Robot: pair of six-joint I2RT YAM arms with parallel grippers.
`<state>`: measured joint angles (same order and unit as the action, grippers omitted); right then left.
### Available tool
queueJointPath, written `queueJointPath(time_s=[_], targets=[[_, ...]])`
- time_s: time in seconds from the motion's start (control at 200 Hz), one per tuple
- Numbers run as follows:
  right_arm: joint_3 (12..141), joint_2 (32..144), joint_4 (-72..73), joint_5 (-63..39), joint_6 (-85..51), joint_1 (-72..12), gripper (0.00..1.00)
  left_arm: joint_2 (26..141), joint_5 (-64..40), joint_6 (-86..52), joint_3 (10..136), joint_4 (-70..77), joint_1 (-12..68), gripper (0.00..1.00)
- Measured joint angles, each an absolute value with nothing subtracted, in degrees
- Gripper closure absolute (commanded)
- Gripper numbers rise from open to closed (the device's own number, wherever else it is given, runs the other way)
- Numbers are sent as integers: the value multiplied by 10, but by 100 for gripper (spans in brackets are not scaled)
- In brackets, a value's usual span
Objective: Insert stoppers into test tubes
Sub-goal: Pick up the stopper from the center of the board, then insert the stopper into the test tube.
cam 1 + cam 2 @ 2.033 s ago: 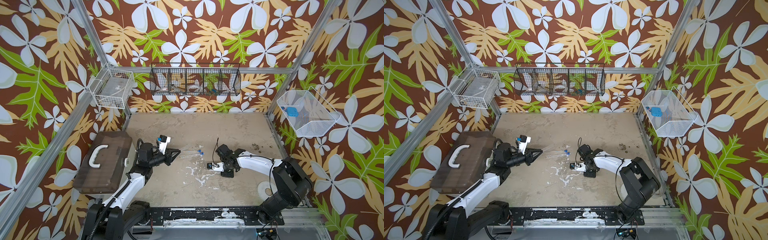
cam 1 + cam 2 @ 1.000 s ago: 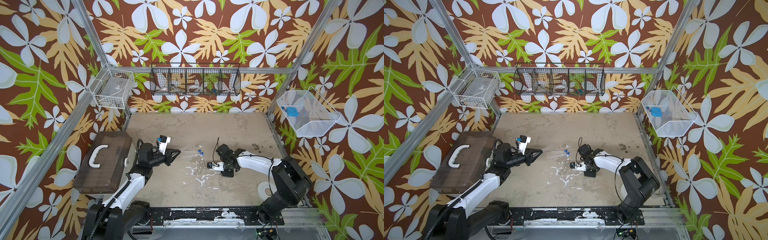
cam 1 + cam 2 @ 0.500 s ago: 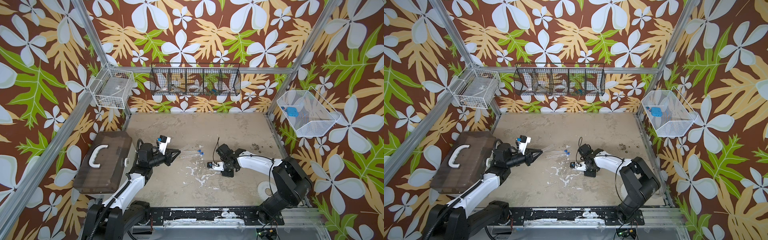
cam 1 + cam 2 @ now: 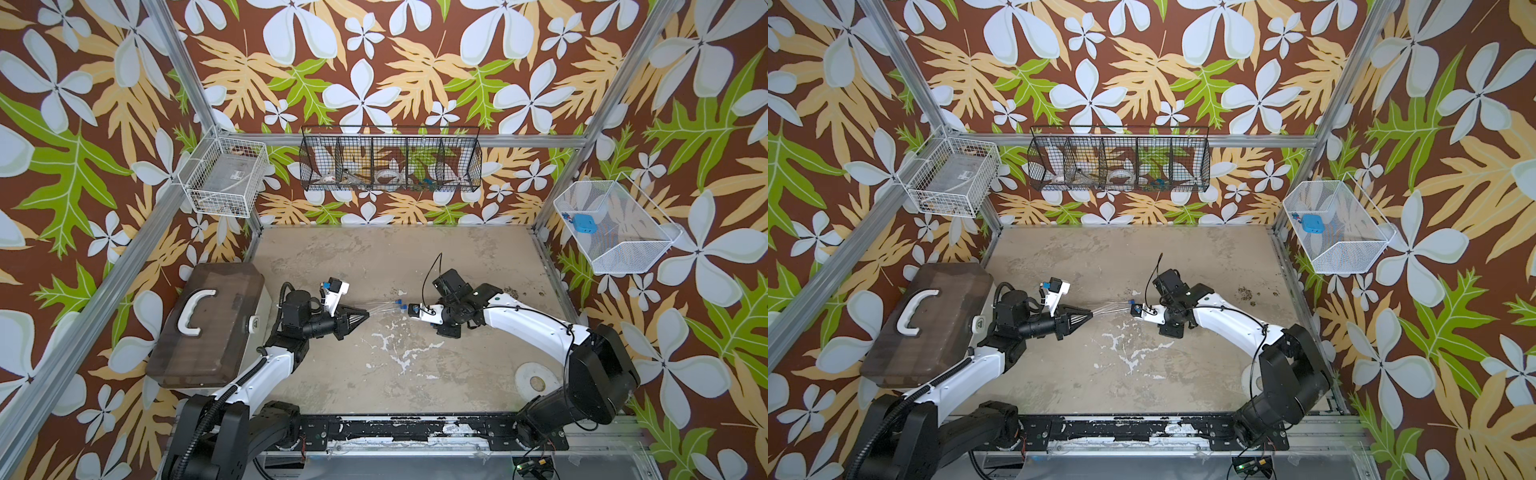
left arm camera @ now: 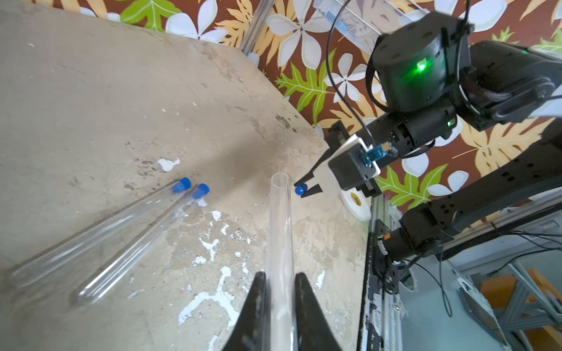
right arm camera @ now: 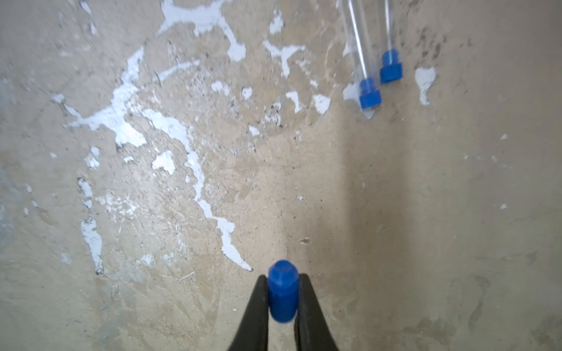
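Stopper (image 6: 282, 294) pinched, tube (image 5: 279, 243) gripped, seemingly apart.

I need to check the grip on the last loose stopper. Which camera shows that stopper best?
The right wrist view: the stopper fills the foreground, pinched in the jaws of the right gripper. The left wrist view shows it small, near the held tube. In the top left view I can barely pick it out.

Beige worn tabletop (image 4: 374, 257), white paint scuffs (image 4: 395, 349) at its centre. Brown translucent plastic case with white handle (image 4: 232, 299) over tabletop's left edge. White flat ring (image 4: 534, 380) on tabletop, near-right corner. White wire basket (image 4: 224, 178) above far-left corner. Black wire compartment basket (image 4: 390, 164) above far edge. White mesh basket (image 4: 615, 249) beyond right edge, light-blue square object (image 4: 585, 224) inside.
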<state>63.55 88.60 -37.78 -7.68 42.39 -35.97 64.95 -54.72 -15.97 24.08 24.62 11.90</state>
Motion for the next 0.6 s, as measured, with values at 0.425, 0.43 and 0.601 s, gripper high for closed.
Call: queueJointPath(time_s=[0.425,0.43,0.601], targets=[[703,857,-422,-86,447,-411,86,679,-606,-196,232,301,158,98],[703,857,-422,-86,448,-412,86,679,-606,-196,232,301,159,99],[703,845,-425,-96,456,-424,86,687,-625,-193,235,305,176,99]])
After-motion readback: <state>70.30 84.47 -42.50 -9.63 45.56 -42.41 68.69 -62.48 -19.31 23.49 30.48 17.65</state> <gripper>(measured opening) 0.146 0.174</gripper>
